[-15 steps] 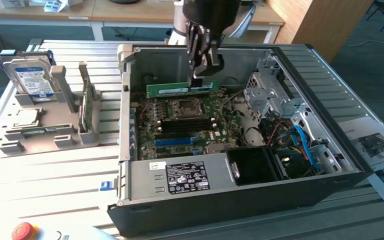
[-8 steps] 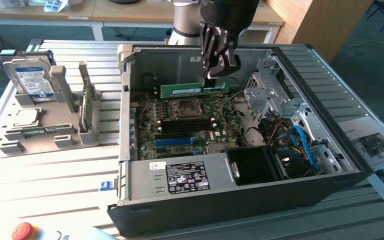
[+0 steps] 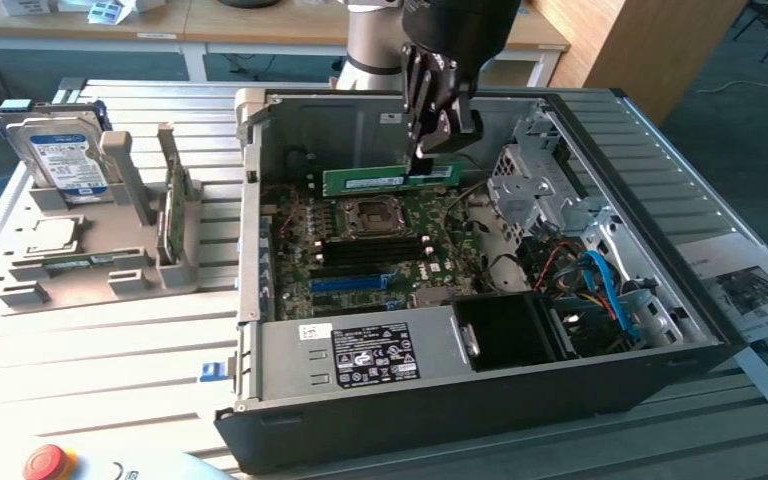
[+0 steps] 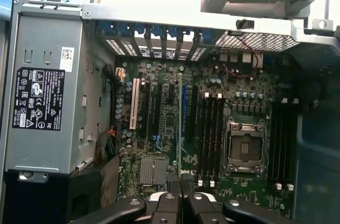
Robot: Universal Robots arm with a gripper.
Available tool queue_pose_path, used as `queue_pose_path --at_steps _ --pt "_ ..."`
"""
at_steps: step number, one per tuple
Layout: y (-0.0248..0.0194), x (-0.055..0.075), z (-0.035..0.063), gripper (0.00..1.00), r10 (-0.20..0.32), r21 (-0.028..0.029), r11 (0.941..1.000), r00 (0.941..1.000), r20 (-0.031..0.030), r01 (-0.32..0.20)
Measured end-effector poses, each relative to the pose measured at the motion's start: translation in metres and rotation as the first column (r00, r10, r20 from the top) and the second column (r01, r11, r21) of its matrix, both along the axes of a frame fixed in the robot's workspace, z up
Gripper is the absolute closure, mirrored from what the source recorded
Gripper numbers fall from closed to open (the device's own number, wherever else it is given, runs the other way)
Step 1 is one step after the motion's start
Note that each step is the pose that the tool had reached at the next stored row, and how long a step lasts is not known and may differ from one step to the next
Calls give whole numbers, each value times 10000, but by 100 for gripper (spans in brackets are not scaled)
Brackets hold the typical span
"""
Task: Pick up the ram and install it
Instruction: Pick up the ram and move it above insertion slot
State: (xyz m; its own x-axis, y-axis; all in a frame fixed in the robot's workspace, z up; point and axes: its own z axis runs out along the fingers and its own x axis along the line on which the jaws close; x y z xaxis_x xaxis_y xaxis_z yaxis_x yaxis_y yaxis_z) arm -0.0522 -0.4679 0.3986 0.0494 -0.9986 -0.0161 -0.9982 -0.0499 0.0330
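Your claw point(image 3: 428, 160) is closed on the ram point(image 3: 391, 180), pinching the green stick by its upper long edge. The grip sits near one end, so most of the stick reaches away from the claw toward the exterior view's left. The ram hangs level with its flat face to the exterior camera, inside the open case point(image 3: 704, 335). It is held in the air and sits in no slot.

Directly below the claw lies the motherboard point(image 3: 398, 250). The processor socket point(image 3: 371, 215) is under the stick, and the black memory slots point(image 3: 357, 255) lie just past it, nearer the exterior camera. Beyond those, well apart from the claw, the grey power supply point(image 3: 357, 350) fills the case's near end.

In the wrist view the claw point(image 4: 180, 198) has its fingers pressed close together. The memory slots point(image 4: 210, 134) and the socket point(image 4: 245, 147) sit on the board beneath it.

Far from the claw, toward the exterior view's left and outside the case, a grey rack point(image 3: 104, 270) stands on the worktop point(image 3: 91, 340). A hard drive point(image 3: 64, 160) stands upright in the rack.
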Motion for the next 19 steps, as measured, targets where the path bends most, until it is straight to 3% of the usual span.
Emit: queue_pose_path --at_steps 11,19 --pt "1 6 -4 88 -266 1 9996 9996 0 266" --pt "37 21 -18 88 -338 1 9994 9994 0 338"
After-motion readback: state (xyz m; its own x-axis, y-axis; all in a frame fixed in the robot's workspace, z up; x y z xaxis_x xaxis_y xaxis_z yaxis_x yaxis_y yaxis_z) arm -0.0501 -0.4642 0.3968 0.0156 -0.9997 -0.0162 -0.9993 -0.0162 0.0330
